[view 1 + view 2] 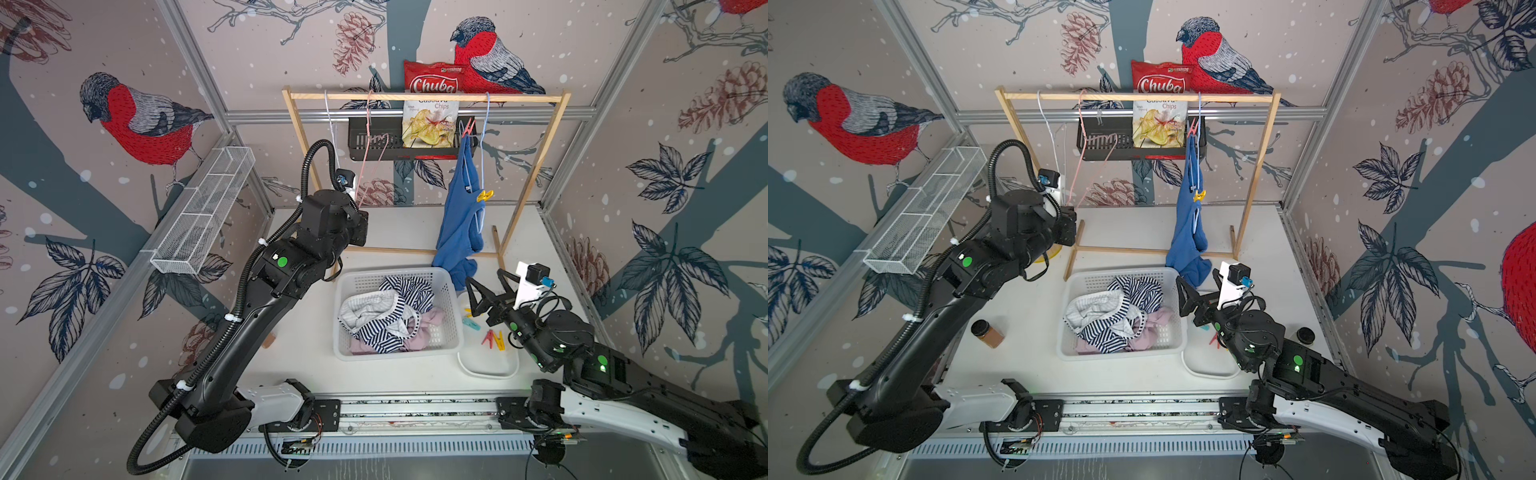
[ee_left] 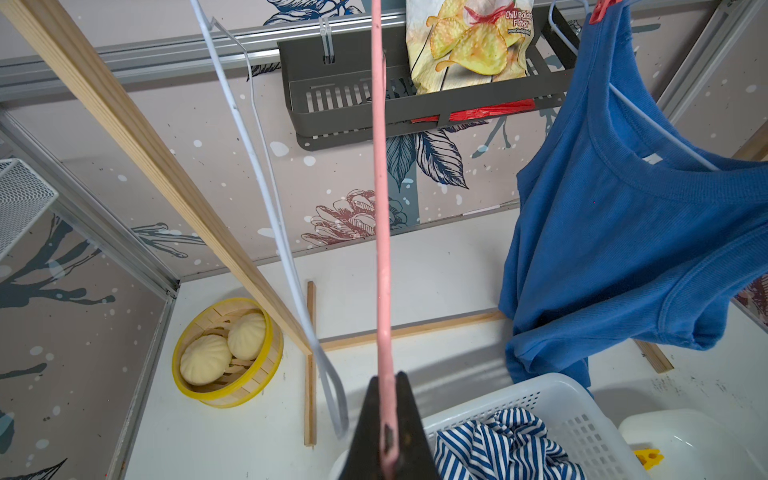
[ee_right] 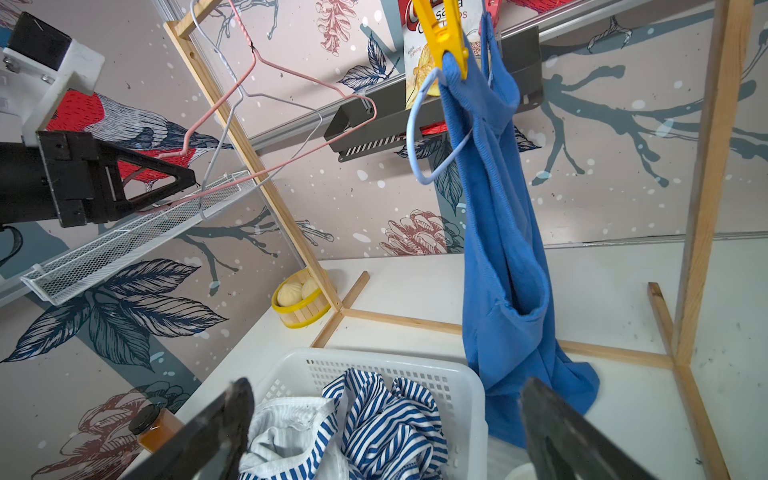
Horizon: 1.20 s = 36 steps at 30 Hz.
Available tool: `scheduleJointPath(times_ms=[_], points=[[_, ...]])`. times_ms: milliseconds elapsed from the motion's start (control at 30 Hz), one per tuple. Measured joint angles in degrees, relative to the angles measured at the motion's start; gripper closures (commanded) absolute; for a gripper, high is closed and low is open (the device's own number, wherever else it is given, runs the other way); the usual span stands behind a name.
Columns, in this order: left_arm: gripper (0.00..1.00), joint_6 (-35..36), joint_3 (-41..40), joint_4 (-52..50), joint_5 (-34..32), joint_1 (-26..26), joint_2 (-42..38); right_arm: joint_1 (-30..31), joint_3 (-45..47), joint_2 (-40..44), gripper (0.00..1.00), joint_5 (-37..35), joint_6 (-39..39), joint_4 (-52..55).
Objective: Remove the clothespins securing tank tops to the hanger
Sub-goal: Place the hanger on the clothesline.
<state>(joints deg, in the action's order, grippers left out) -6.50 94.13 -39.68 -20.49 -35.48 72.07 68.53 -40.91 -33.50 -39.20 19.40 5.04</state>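
**Two pegs left on the blue top**

Nearest the front, the right gripper [image 1: 484, 275] hangs with its jaws spread wide and empty. It is over the loose clothespins [image 1: 492, 338] lying in the white tray [image 1: 490, 372]. Beside it, the basket [image 1: 399, 352] holds the striped tank top [image 1: 390, 332] and the mauve tank top [image 1: 419, 336], both off their hangers.

Further back, the left gripper [image 2: 387, 380] is clamped on the lower bar of the bare pink hanger [image 2: 380, 208], where no peg needs pulling.

The blue tank top [image 1: 459, 224] hangs on the pale blue hanger [image 3: 415, 137]. Its hem trails on the table just behind the basket. The yellow clothespin [image 1: 484, 195] pins the lower shoulder. The red clothespin [image 1: 468, 126] pins the upper one, close under the wooden rack [image 1: 415, 97].

The yellow peg looks the likely next target. The open jaws should close across its tail ends so its mouth opens. They should then draw it off along the strap and avoid tugging the cloth, because the hanger swings freely.

There is open room between the blue top and the rack's right post. The base rails on the table and the basket rim limit any low approach. The red peg sits tight against the black shelf [image 1: 374, 145] and the chips bag [image 1: 430, 120], so little clearance is likely there.
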Motion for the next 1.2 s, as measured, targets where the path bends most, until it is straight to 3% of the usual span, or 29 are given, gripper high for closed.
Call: scheduleJointPath(times_ms=[167,233,367,733,933,1200], points=[[0.58,-0.48,-2.08,0.17,1.03,0.0,-1.68,0.0,0.57,-0.15,0.0,-0.59,0.09,0.2],[0.43,-0.55,-2.95,0.11,1.05,0.0,-2.14,0.0,0.7,-0.2,0.0,-0.63,0.26,0.39],[0.01,-0.94,-3.63,-0.44,1.2,0.0,-3.15,-0.02,0.79,-0.2,0.0,-0.76,0.44,1.14],[0.01,-0.94,-7.32,0.57,1.6,0.0,-14.03,0.0,0.15,0.57,0.0,-2.03,0.74,3.17],[0.08,-0.79,-8.28,5.11,9.27,-1.09,-16.9,0.0,0.17,3.26,0.0,-4.61,4.44,7.87],[0.08,0.33,-7.89,9.33,17.29,-8.2,-13.42,0.0,-0.33,4.85,0.0,-10.86,8.83,12.68]])
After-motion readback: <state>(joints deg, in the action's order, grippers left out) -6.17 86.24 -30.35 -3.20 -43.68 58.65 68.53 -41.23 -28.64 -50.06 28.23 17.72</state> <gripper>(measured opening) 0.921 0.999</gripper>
